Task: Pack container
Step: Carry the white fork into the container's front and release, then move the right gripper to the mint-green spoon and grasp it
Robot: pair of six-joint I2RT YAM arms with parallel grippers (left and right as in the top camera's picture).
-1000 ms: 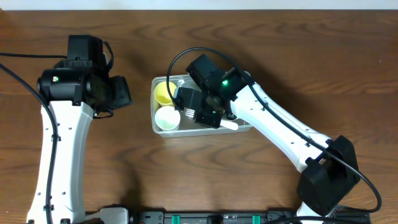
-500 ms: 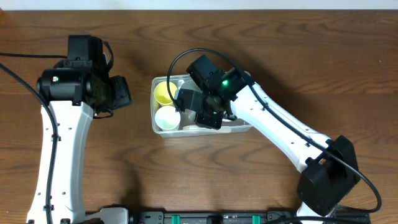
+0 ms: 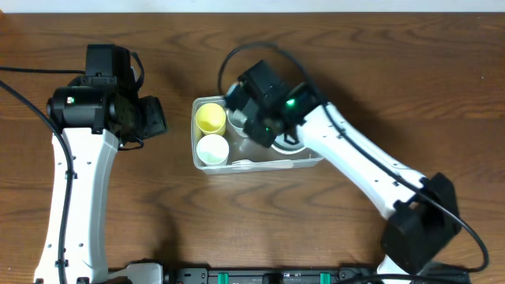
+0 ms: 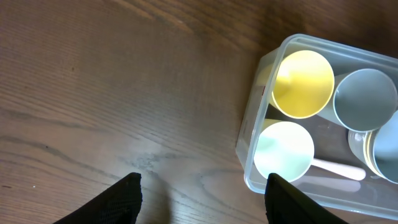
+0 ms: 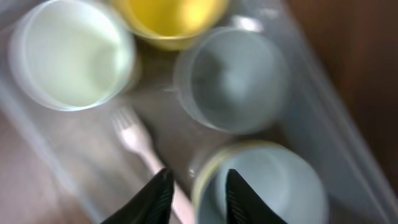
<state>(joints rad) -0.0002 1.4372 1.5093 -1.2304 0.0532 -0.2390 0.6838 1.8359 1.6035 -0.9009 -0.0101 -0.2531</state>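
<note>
The container (image 3: 202,163) is a clear rectangular tub in the middle of the table. It holds a yellow cup (image 3: 210,117), a white cup (image 3: 212,148), a grey-blue cup (image 5: 233,78), a pale bowl with a yellowish rim (image 5: 267,186) and a white fork (image 5: 138,138). My right gripper (image 3: 256,126) hovers over the tub's middle, fingers apart (image 5: 196,199) above the bowl's rim, holding nothing. My left gripper (image 3: 154,118) is left of the tub, open and empty (image 4: 202,199). The left wrist view shows the tub's left rim (image 4: 247,149) and the yellow cup (image 4: 303,84).
Bare wooden table (image 3: 158,205) surrounds the tub. The right arm (image 3: 355,166) crosses the tub's right end and hides part of it. A black base strip (image 3: 260,276) runs along the near edge.
My right gripper has moved level over the tub toward its far side. The white fork now lies loose in the tub. The left arm has not moved.
</note>
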